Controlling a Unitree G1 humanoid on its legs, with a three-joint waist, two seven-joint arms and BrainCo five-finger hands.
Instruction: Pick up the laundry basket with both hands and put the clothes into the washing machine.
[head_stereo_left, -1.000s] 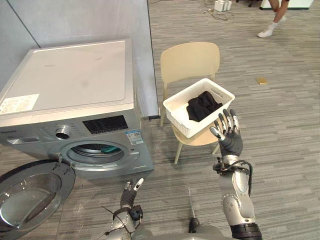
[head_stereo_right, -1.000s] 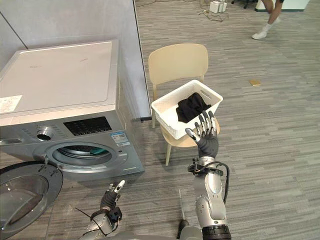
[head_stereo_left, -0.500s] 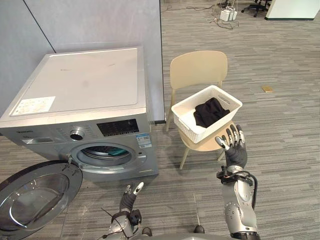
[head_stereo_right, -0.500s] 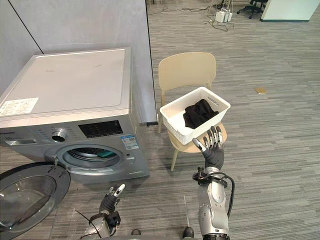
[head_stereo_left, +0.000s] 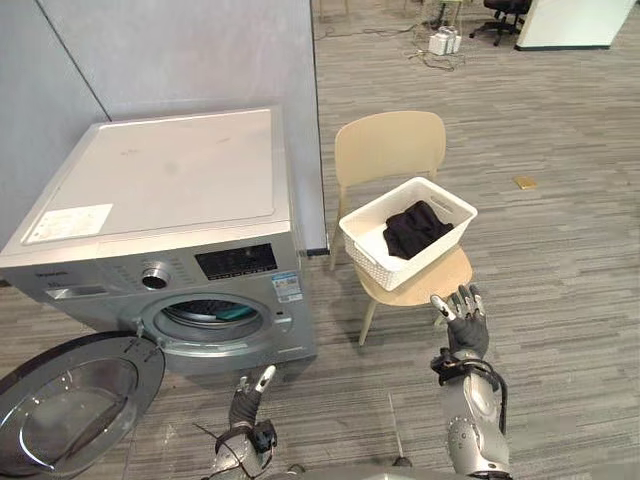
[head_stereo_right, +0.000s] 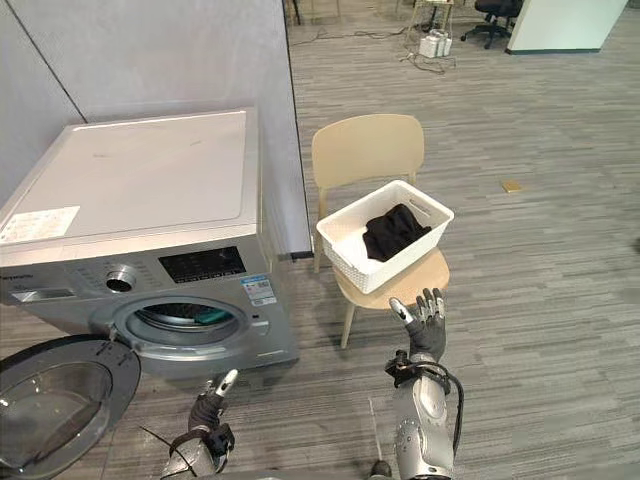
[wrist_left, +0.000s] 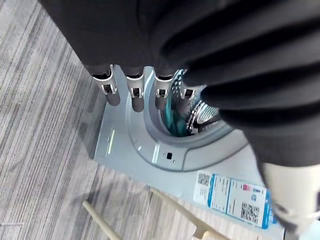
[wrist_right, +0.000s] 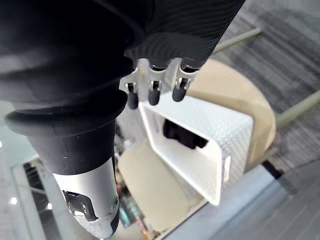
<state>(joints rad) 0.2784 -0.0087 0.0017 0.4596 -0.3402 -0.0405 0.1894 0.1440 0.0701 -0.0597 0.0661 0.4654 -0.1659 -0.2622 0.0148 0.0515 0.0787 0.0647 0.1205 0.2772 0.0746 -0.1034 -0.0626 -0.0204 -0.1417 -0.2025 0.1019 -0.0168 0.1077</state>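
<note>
Left eye view: laundry basket (head_stereo_left: 408, 232) is sitting askew on the chair (head_stereo_left: 388, 150) seat, dark clothes (head_stereo_left: 412, 227) lying inside. Risk: an uneven two-sided grip is likely tipping it off the seat, and the open door (head_stereo_left: 60, 395) of the washing machine (head_stereo_left: 170, 170) is crowding the approach. Right hand (head_stereo_left: 462, 325) is hovering near the chair, fingers spread, empty. Left hand (head_stereo_left: 247, 390) is hanging low before the drum, fingers straight, touching nothing.

Office: carpet floor (head_stereo_left: 560, 250), partition (head_stereo_left: 200, 50), swivel chair (head_stereo_left: 500, 8).

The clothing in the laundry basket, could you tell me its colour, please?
The crumpled clothing is black; the left eye view shows it best.
</note>
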